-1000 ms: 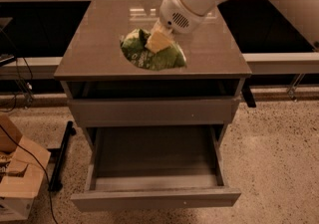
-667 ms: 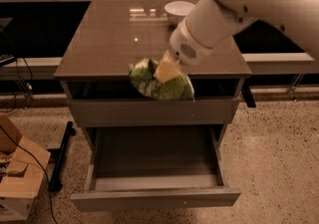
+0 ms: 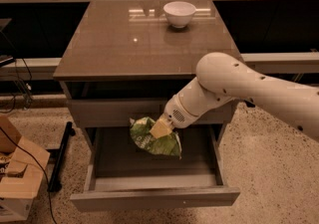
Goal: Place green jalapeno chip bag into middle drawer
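The green jalapeno chip bag (image 3: 152, 140) is crinkled, with a pale printed panel, and hangs over the open middle drawer (image 3: 154, 195). My gripper (image 3: 160, 129) is shut on the bag's upper part and holds it just above the drawer's dark bottom, near the back, below the upper drawer front (image 3: 114, 111). The white arm reaches in from the right.
A white bowl (image 3: 179, 13) stands at the back of the brown cabinet top (image 3: 119, 44). Cardboard boxes (image 3: 17, 178) and a dark cable lie on the floor at left. A black bar (image 3: 60, 156) rests by the cabinet's left leg.
The gripper has carried the bag off the cabinet top, forward past the front edge and down, so it now hangs over the open drawer. The bowl has come into view.
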Robot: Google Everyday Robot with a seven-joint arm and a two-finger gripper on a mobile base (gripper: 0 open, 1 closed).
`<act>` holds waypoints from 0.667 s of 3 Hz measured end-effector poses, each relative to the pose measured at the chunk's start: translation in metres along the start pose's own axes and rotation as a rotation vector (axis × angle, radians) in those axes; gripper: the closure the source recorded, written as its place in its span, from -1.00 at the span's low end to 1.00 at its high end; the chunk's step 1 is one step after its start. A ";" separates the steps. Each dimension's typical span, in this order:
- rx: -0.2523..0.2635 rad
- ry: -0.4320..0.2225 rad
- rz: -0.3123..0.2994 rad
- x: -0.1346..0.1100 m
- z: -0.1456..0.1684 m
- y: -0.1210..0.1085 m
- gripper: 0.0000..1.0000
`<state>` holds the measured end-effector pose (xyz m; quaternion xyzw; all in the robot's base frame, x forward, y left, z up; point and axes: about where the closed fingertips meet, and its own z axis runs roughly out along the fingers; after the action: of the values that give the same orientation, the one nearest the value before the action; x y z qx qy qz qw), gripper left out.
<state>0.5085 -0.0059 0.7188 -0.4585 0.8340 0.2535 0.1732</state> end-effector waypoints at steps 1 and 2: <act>0.010 0.011 -0.016 -0.003 0.004 -0.002 1.00; 0.008 0.000 0.029 0.009 0.031 -0.019 1.00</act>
<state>0.5224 -0.0025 0.6842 -0.4457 0.8415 0.2528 0.1712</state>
